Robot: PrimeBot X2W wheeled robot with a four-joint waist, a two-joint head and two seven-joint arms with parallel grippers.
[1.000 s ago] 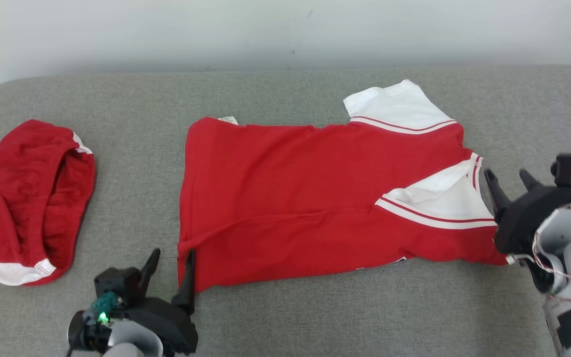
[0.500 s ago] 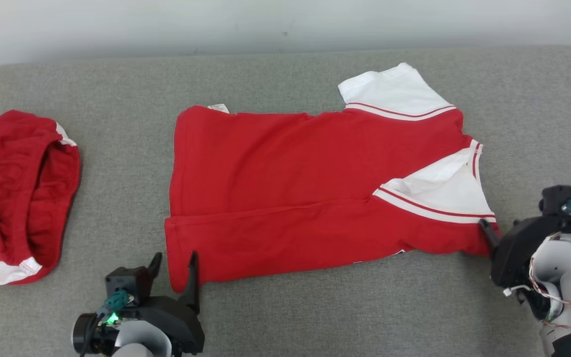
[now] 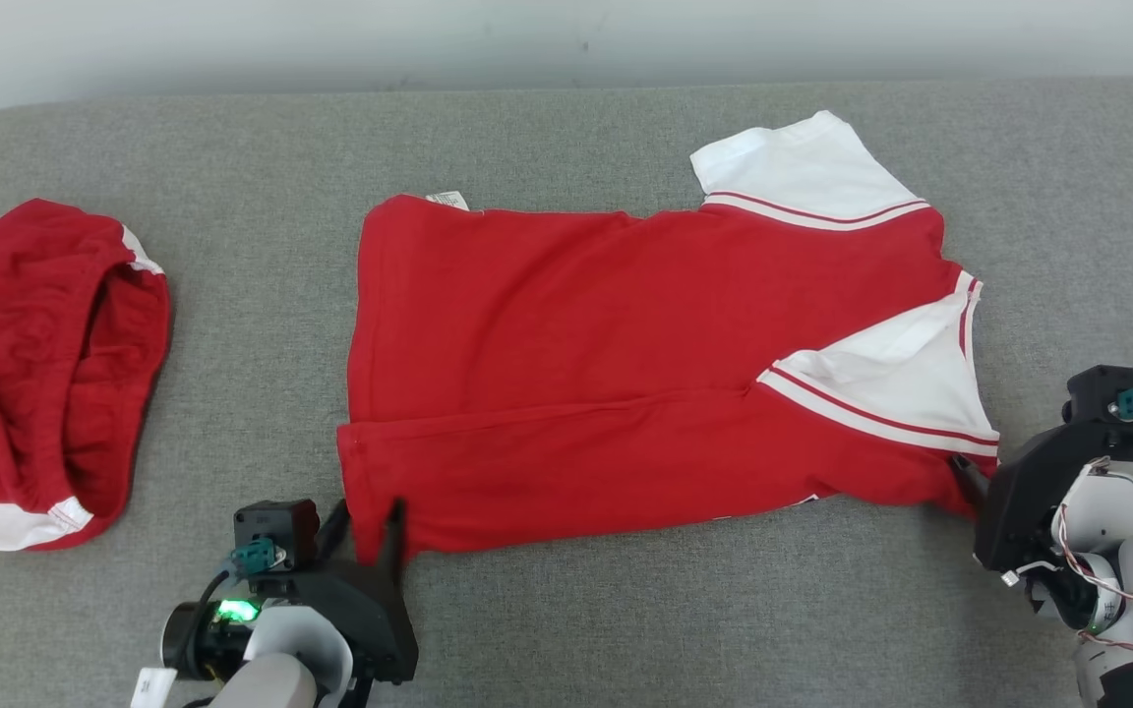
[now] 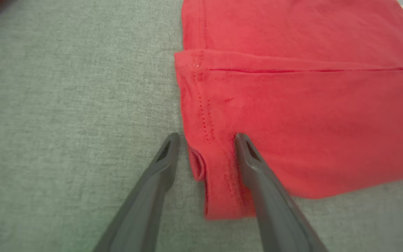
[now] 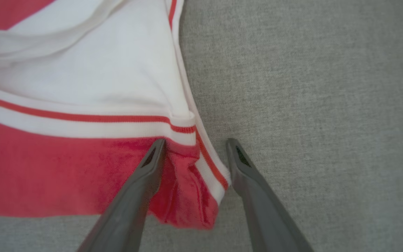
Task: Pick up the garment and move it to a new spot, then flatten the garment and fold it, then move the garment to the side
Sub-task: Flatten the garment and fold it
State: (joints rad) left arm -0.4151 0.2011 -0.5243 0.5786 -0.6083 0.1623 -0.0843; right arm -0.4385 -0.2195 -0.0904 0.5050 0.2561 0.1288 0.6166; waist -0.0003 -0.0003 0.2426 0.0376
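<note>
The left gripper [image 4: 206,137], at the near left, is shown with its two dark fingers spread wide, straddling the near hem corner of the red short-sleeved shirt with white, red-striped sleeves [image 3: 566,334]; a gap is seen between one finger and the cloth. The right gripper [image 5: 195,141], at the near right, is likewise held wide about the shirt's near shoulder corner, with one finger lying on the red cloth. The shirt is spread over the middle of the grey woven padded surface [image 3: 626,629], its near strip folded over. A crumpled red garment with white trim [image 3: 35,344] is seen well apart to the left. A pale wall [image 3: 527,39] lies beyond.
</note>
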